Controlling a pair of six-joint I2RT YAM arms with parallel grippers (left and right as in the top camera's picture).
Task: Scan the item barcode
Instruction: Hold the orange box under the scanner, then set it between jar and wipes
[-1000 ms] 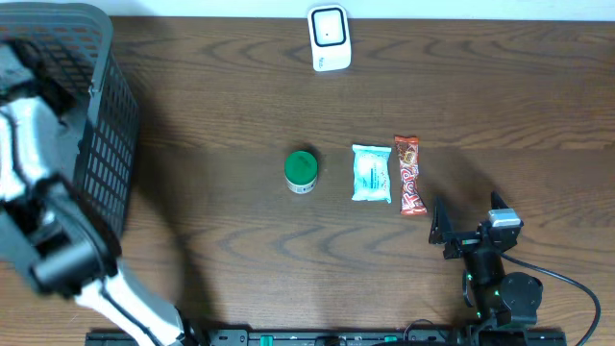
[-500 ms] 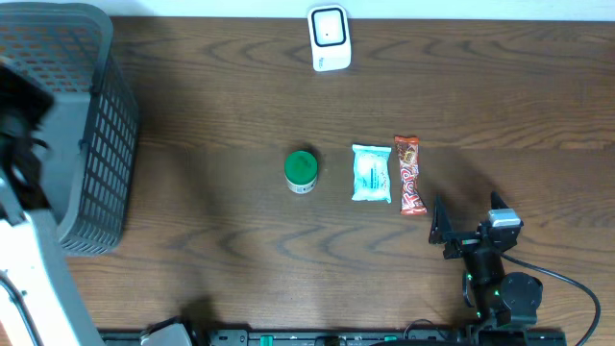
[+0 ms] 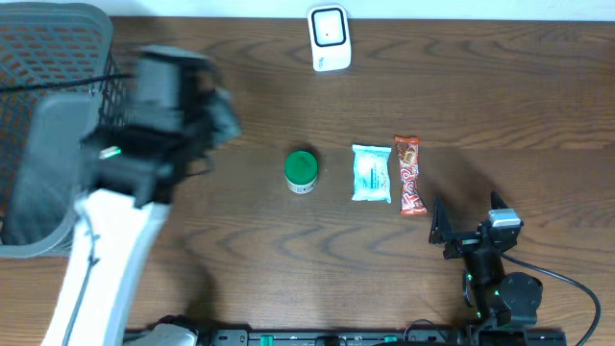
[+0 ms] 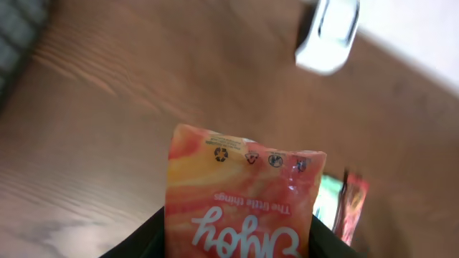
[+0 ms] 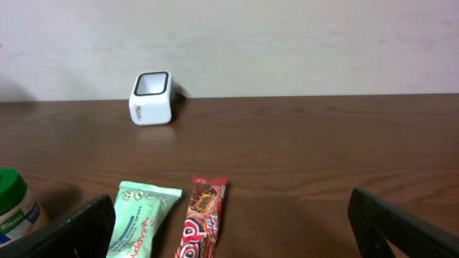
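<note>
An orange snack packet (image 4: pixel 240 186) with white lettering fills the bottom of the left wrist view, and my left gripper (image 4: pixel 240 240) is shut on it, a dark finger on either side. In the overhead view that arm is a blur (image 3: pixel 163 106) just right of the basket, and the packet is hidden under it. The white scanner (image 3: pixel 328 38) stands at the table's far edge, and in the left wrist view the scanner (image 4: pixel 328 36) is ahead to the right of the packet. My right gripper (image 3: pixel 469 223) rests open at the front right, nothing between its fingers (image 5: pixel 72 229).
A dark mesh basket (image 3: pixel 58 14) sits at the far left. In a row mid-table lie a green-lidded jar (image 3: pixel 301 171), a mint-green packet (image 3: pixel 371 173) and a red candy bar (image 3: pixel 410 175). The right wrist view shows the scanner (image 5: pixel 151 97) beyond them.
My left arm has swung out of the basket and to the right, over the table, carrying the orange packet. The right arm and the items on the table have not moved.
</note>
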